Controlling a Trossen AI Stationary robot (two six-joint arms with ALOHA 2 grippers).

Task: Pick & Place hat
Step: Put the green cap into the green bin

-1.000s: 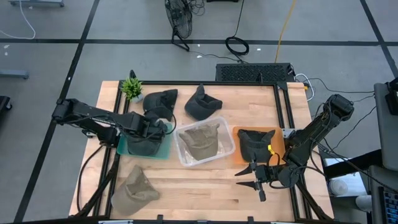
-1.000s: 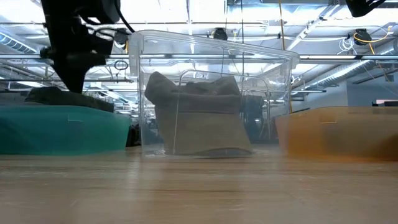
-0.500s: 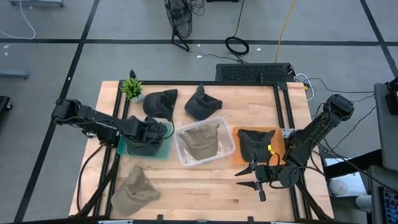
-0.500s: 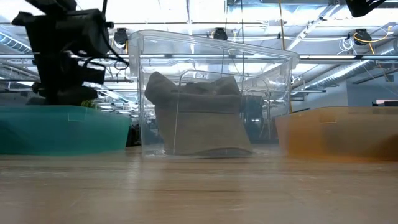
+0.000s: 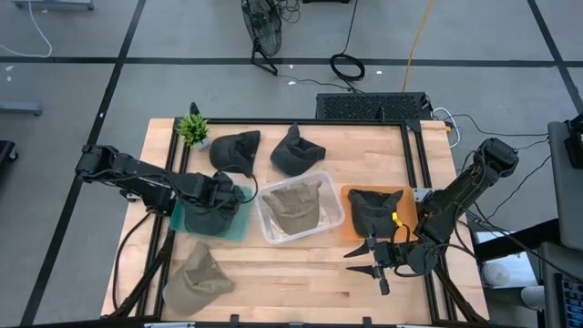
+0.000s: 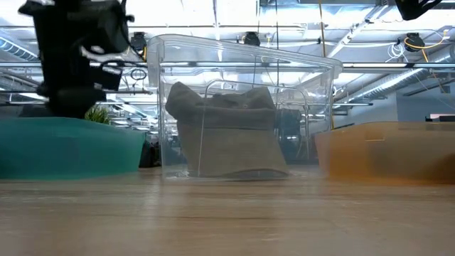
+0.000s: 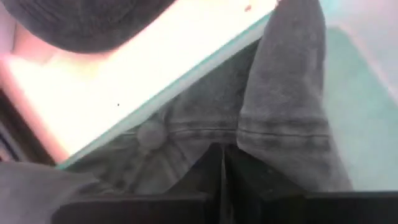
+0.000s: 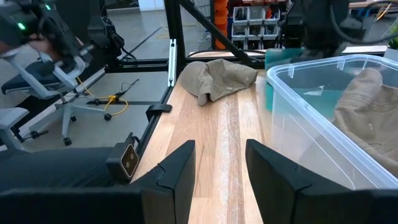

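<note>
My dark left arm reaches in from the table's left edge, elbow low, its two-finger left gripper pointing nearly straight down over the green bin; in its wrist view my dark fingers stand almost together, only a thin slit between them. My dark right arm folds back at the table's right edge, its right gripper held well above the table and nearly level, pointing left, fingers spread apart and holding nothing.

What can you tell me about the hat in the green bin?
The dark hat is soft grey cloth, like denim, with stitched seams and a button on top. It lies crumpled in the green bin at the table's left. The left hand is right over it, fingers shut and touching the cloth.
</note>
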